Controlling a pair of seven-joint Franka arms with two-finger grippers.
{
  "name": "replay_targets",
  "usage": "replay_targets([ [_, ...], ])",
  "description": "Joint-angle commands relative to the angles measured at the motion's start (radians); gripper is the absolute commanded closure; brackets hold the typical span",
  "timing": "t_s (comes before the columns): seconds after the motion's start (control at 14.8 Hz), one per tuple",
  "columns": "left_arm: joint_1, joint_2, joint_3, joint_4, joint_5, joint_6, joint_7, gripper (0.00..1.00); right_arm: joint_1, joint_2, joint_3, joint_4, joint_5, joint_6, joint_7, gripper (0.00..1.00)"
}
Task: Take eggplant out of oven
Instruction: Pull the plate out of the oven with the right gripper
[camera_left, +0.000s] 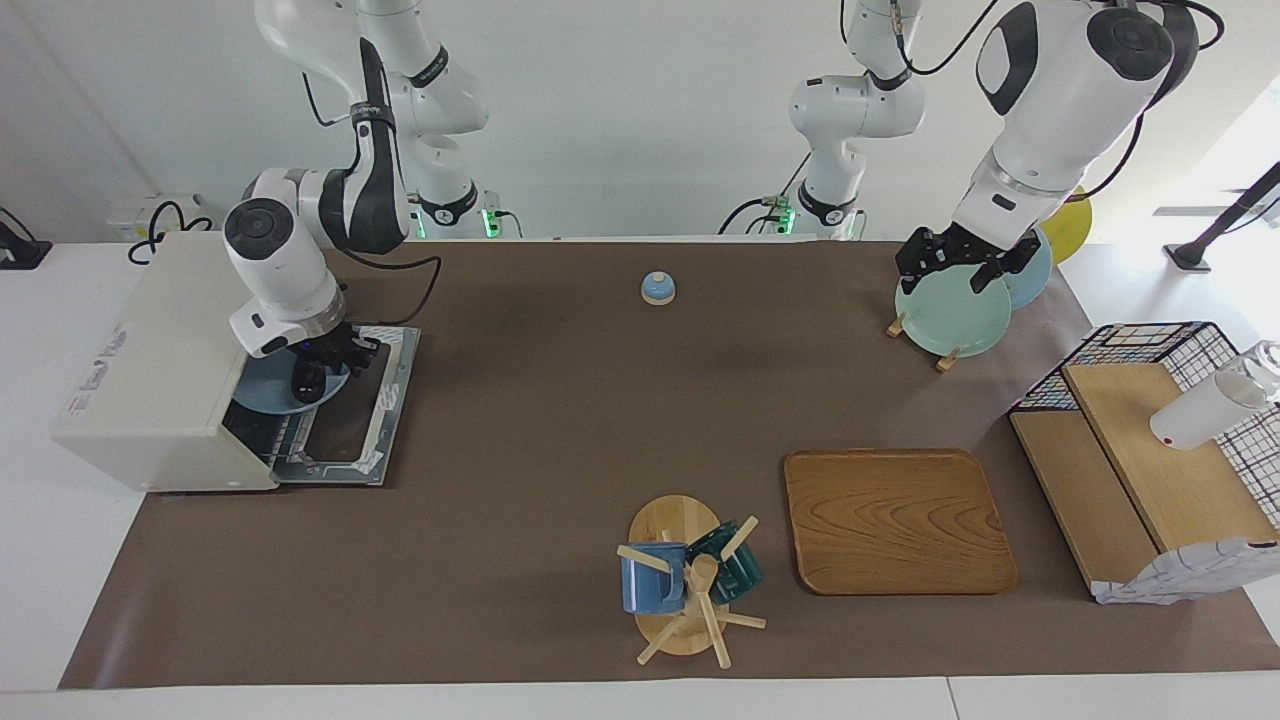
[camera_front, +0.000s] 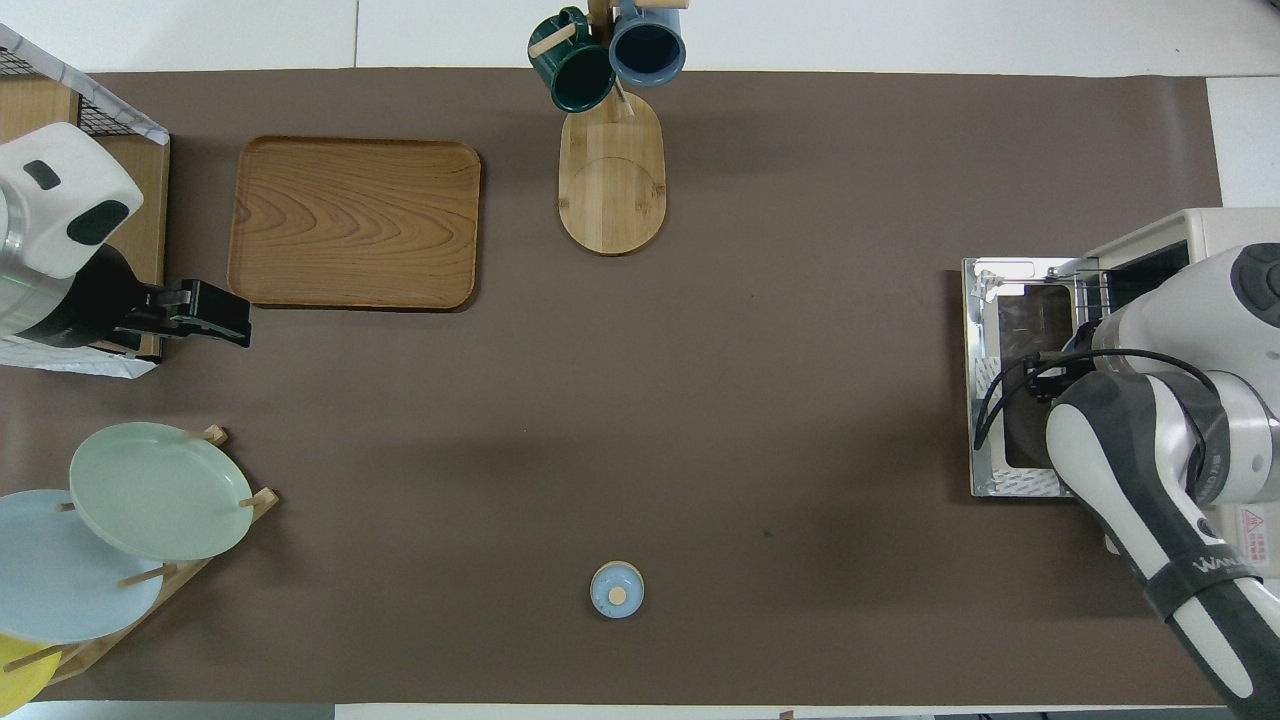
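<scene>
The cream-white oven (camera_left: 150, 370) stands at the right arm's end of the table, its door (camera_left: 350, 430) folded down flat onto the mat. A round blue plate (camera_left: 262, 392) sits in the oven's mouth. My right gripper (camera_left: 315, 378) hangs low over this plate, pointing down onto it. I cannot make out the eggplant; the gripper covers the plate's middle. In the overhead view the oven (camera_front: 1200, 235) and its door (camera_front: 1000, 300) show, but the right arm hides the gripper and the plate. My left gripper (camera_left: 955, 268) waits, open and empty, up in the air by the plate rack.
A plate rack (camera_left: 950, 315) with pale green and blue plates stands near the left arm's base. A wooden tray (camera_left: 895, 520), a mug tree (camera_left: 690, 575) with two mugs, a small blue bell (camera_left: 658, 288) and a wire basket with wooden shelves (camera_left: 1150, 450) are on the mat.
</scene>
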Motion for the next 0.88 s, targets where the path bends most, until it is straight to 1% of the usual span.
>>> replay_targets([
  [0.0,0.015,-0.001,-0.009,0.010,-0.006,-0.014,0.009,0.00,0.000,-0.032,0.007,-0.027,-0.015,0.019,-0.018,1.00],
  [0.2,0.015,-0.001,-0.009,0.010,-0.006,-0.014,0.009,0.00,0.017,-0.022,0.018,0.013,-0.041,-0.012,-0.013,1.00],
  [0.41,0.014,-0.001,-0.009,0.010,-0.006,-0.013,0.009,0.00,0.135,0.004,0.020,0.106,-0.031,-0.100,0.046,1.00],
  [0.68,0.014,-0.001,-0.009,0.010,-0.006,-0.013,0.009,0.00,0.353,0.032,0.020,0.186,-0.026,-0.145,0.288,1.00],
  [0.81,0.015,-0.001,-0.009,0.010,-0.006,-0.013,0.009,0.00,0.451,0.073,0.021,0.244,-0.023,-0.148,0.399,1.00],
])
